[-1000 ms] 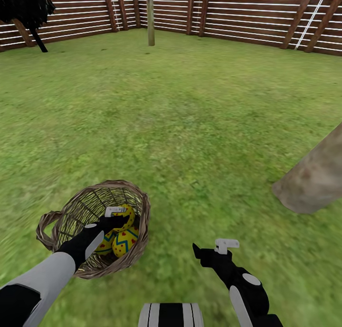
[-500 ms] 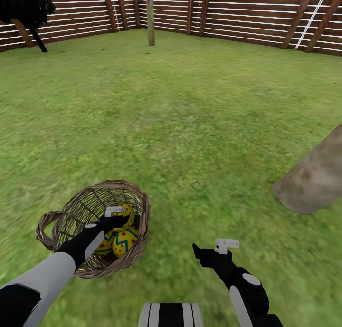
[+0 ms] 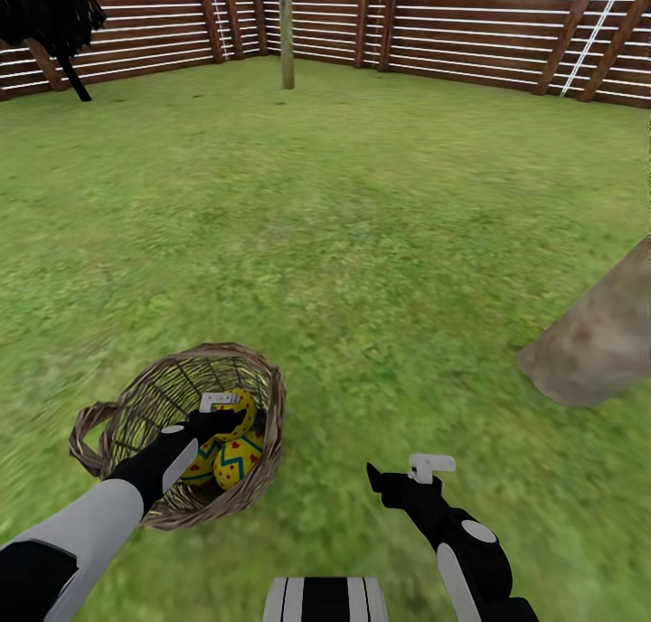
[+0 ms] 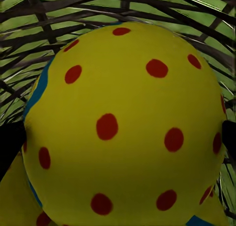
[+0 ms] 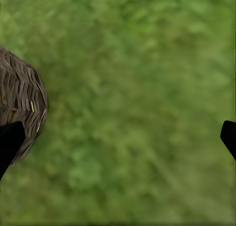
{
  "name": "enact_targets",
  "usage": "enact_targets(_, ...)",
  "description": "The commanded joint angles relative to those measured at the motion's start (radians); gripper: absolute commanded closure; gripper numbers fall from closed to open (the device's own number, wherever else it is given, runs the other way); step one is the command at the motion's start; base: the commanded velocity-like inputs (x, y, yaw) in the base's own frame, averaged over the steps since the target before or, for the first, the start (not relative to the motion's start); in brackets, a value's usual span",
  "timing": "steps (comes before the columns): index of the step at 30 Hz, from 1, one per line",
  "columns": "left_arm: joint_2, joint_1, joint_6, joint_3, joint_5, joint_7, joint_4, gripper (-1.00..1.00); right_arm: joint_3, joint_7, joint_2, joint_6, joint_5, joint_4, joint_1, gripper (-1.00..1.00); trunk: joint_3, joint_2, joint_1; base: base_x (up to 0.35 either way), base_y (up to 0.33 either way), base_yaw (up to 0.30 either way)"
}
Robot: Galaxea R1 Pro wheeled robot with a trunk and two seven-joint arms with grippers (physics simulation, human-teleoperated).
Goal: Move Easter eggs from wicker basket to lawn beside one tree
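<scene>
Fenced lawn (image 3: pixel 362 224) stretches ahead, the thick tree trunk (image 3: pixel 597 342) close on the right. Left gripper (image 3: pixel 220 408) reaches into the wicker basket (image 3: pixel 262 396), fingers straddling the top Easter egg (image 4: pixel 123 127) — clamped or not, I cannot tell. Up close, the dotted shell sits between both fingertips. Right gripper (image 3: pixel 398 470) hovers spread and empty over grass — probably waiting.

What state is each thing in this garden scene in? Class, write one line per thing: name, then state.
Wicker basket: upright on the lawn, eggs inside.
Top Easter egg: in the basket, between the left gripper fingers.
Striped egg: lying in the basket.
Right gripper: open, empty, over grass.
Tree: standing, no eggs beside it.
</scene>
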Motion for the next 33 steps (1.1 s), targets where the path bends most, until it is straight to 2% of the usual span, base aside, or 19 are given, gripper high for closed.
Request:
enact_targets(1, 0.001, -0.001, 0.005, -0.004, 0.009, -0.001, -0.002, 1.00, 0.000, -0.005, 0.000, 0.004, -0.008, -0.001, 0.000, -1.00, 0.003, 0.000, -0.001, 0.000, 0.000, 0.000)
enact_targets(33, 0.002, -0.001, 0.004, -0.004, 0.010, -0.008, -0.003, 1.00, 0.000, -0.005, 0.000, 0.004, -0.008, -0.001, 0.000, -1.00, 0.011, 0.000, -0.001, 0.000, 0.000, 0.000)
